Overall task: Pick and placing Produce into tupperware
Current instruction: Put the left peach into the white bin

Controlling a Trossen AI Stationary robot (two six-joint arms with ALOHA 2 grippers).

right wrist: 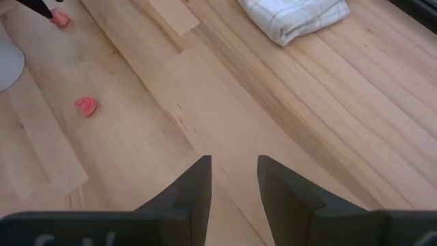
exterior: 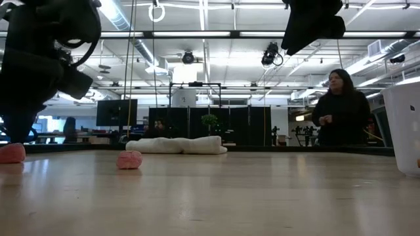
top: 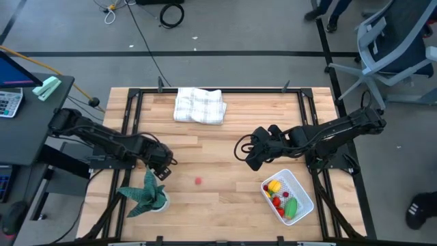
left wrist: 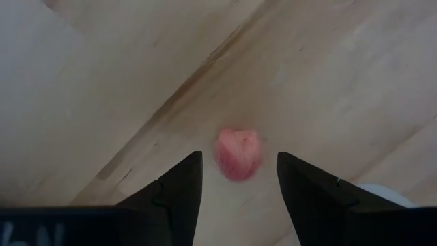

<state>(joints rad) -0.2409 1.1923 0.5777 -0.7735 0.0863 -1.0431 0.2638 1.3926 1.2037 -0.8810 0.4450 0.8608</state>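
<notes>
— What did the high view show?
— The left gripper [top: 164, 164] sat beside the potted plant [top: 149, 196]; a pink piece [top: 198, 181] lay mid-table. The tupperware [top: 302, 193] held yellow, red and green produce [top: 280, 197].
— And the low view?
— Two pink pieces, one [exterior: 129, 160] before the folded cloth [exterior: 177, 145].
— The wrists?
— Left fingers [left wrist: 179, 186] stood open around a pink piece [left wrist: 238, 154], not touching. The right gripper [right wrist: 234, 179] hovered empty, fingers parted.

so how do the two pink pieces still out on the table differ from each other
One pink piece lies framed between the open fingers of the left gripper, beside the potted plant; the other pink piece sits alone mid-table, with no gripper near it. In the low view, the first is partly cut off at the edge, while the second shows whole. Both are small, pinkish, resting on the wooden table, outside the white container.
</notes>
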